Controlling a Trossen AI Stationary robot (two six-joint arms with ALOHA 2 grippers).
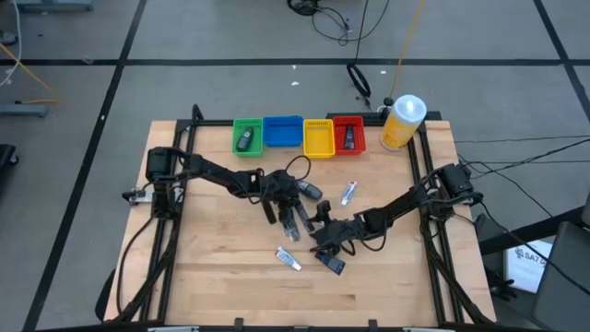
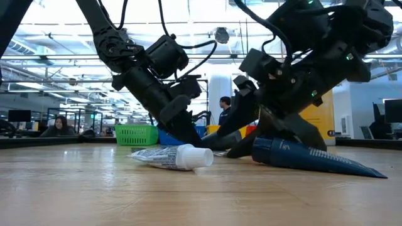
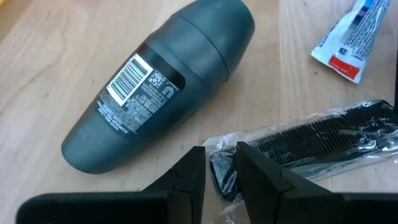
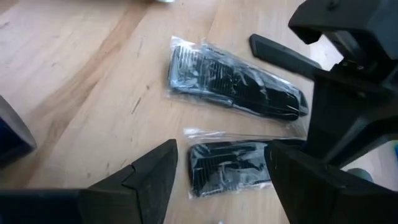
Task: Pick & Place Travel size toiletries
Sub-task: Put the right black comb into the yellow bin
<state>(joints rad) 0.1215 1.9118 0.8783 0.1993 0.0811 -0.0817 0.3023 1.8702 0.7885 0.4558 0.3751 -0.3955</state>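
My left gripper [image 3: 221,174] [image 1: 293,226] is down at the table's middle, shut on a black comb in a clear wrapper [image 3: 311,137]. Beside it a dark grey roll-on bottle [image 3: 155,81] lies on its side, and a white tube with blue and red marks [image 3: 351,37] lies farther off. My right gripper [image 4: 221,171] [image 1: 323,238] is open; its fingers stand on either side of the same comb's other end, and a second black wrapped packet [image 4: 230,165] lies flat beyond it. A white capped tube [image 2: 173,157] and a dark blue tube [image 2: 308,157] lie toward the near edge. My left gripper pinches the wrapped comb by one end [image 3: 219,163] between its two fingers, coming slanting down from above. The fingers lie roughly in line with the comb's length. The rest of the comb lies flat on the table.
Along the far edge stand a green bin [image 1: 247,136] and a red bin [image 1: 348,135], each with a dark item in it, and between them a blue bin [image 1: 283,131] and a yellow bin [image 1: 318,136]. A big yellow bottle [image 1: 403,120] stands at the far right corner. The two grippers are close together.
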